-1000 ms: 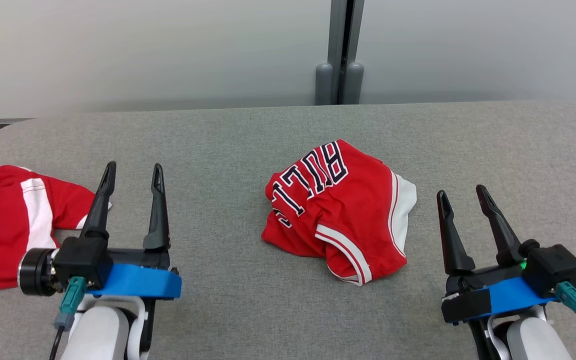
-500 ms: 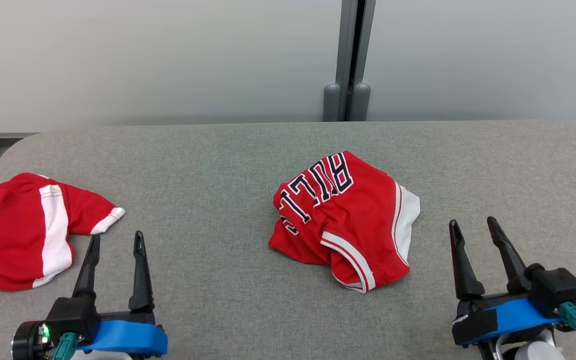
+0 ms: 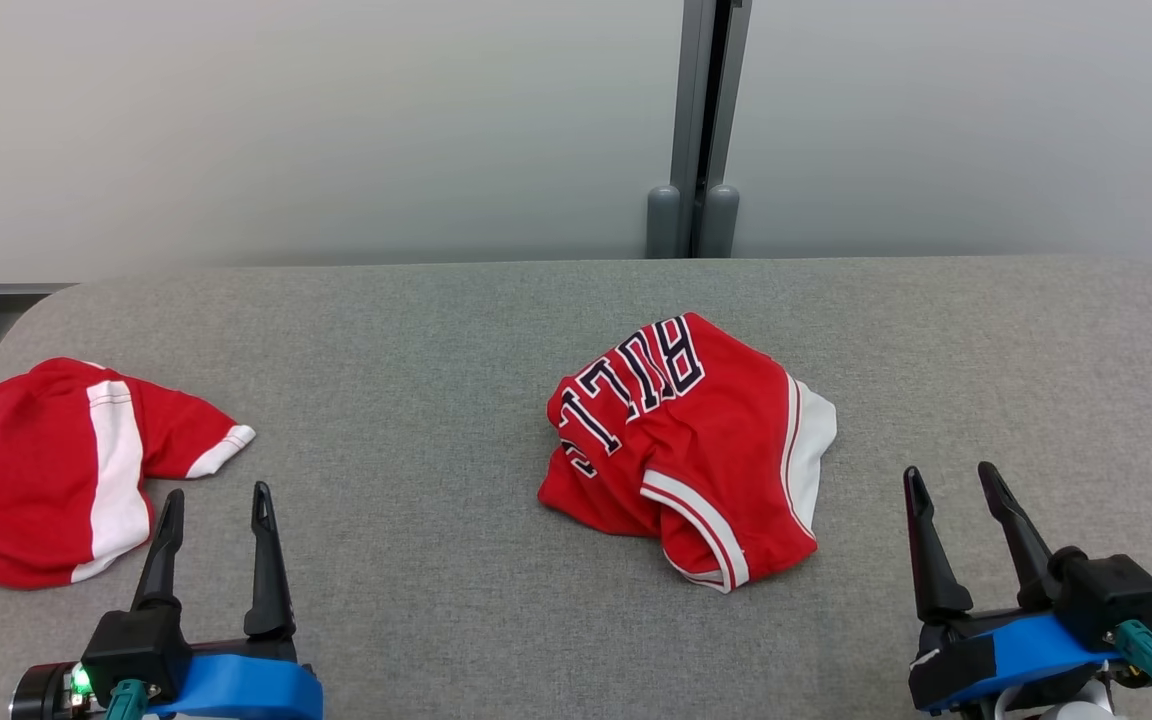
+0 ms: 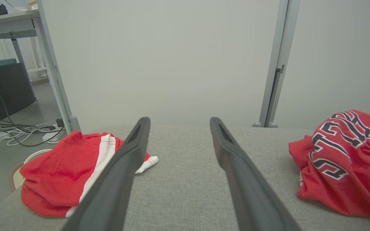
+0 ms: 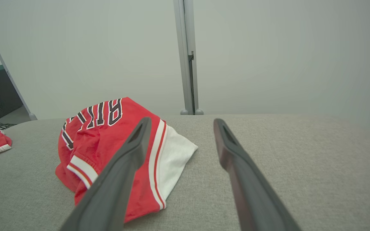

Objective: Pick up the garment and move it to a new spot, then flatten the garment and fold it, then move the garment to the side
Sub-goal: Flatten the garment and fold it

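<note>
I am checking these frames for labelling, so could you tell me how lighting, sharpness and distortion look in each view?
Head view: soft, even light, sharp, only faint shadow under the crumpled red lettered jersey. Left wrist view: left gripper looms large and slightly soft. Right wrist view: right gripper likewise oversized; no glare.

Crumpled red garment (image 3: 692, 450), white-trimmed, lettering up, lies centred.
</note>
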